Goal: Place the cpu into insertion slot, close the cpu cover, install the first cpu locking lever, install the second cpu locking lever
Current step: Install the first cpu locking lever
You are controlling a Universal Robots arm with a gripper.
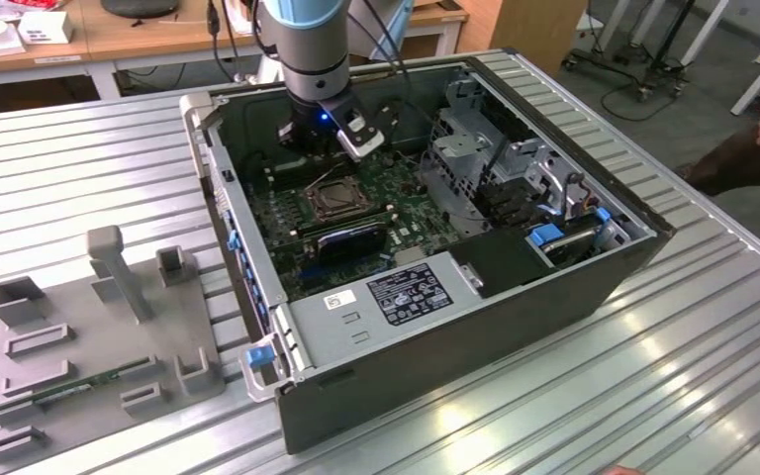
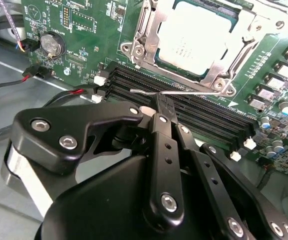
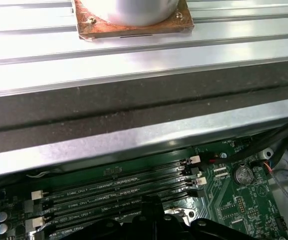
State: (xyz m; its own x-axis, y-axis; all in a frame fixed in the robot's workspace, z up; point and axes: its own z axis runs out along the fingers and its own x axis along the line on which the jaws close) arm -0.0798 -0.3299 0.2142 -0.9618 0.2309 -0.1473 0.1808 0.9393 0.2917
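1. Exterior view: my black pincer (image 1: pixel 333 139) reaches into the open dark computer case (image 1: pixel 486 317) on the ribbed metal bench (image 1: pixel 76 168), near the small square dark insertion slot (image 1: pixel 333 201).
2. Second wrist view: the flat silvery-tan cpu (image 2: pixel 193 32) sits in the slot, and the thin silvery windowed cpu cover (image 2: pixel 216 76) lies down around it. My pincer is narrow, with its tips against a thin wire locking lever (image 2: pixel 193 92). I judge 3 steps done and the second lever left.
3. First wrist view: the long black memory slots (image 3: pixel 119 192) lie just beside my pincer.

cpu (image 2: pixel 193 35) flat under closed cpu cover (image 2: pixel 243 42)
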